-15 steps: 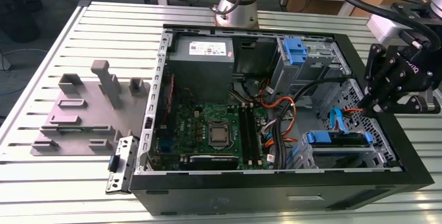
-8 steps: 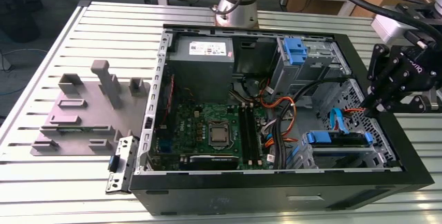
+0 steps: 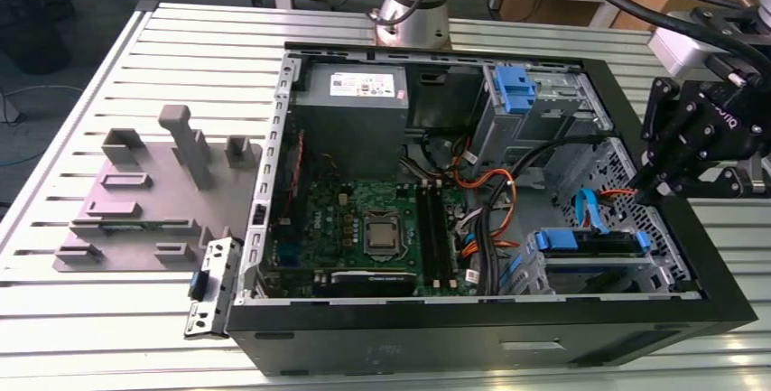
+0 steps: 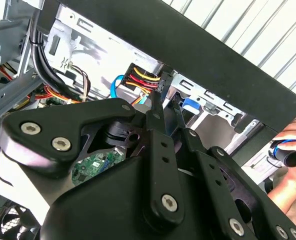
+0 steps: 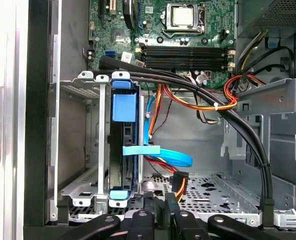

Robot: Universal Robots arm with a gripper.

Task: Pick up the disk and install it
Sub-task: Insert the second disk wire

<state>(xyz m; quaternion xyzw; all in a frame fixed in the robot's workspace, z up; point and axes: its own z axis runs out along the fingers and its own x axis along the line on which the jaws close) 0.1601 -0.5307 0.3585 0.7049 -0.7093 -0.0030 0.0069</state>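
Already seated, it seems: open black computer case (image 3: 674, 256) lies on its side on a slatted metal table (image 3: 97, 319), motherboard (image 3: 361, 219) facing up, grey power supply (image 3: 349, 93) at the far end. Grey moulded fixture tray (image 3: 144, 201) sits on the table at the exterior view's left, beside the case.

The disk (image 5: 124, 150) stands on edge inside the metal drive cage (image 5: 83, 135) at the case's near corner, blue carrier tabs showing at both ends; in the exterior view the same blue tabs (image 3: 587, 240) sit in the cage by the right wall.

Risks, judged: the thick black cable bundle (image 5: 198, 90) and the blue data cable (image 5: 173, 157) cross close to the cage; any fingertip travel here could snag or tug a connector. A half-seated carrier could jam if pressed crooked.

Gripper (image 5: 160, 202) hangs over the case's right wall in the exterior view (image 3: 692, 143), near the cage. Fingertips nearly together, nothing between them, apparently touching nothing
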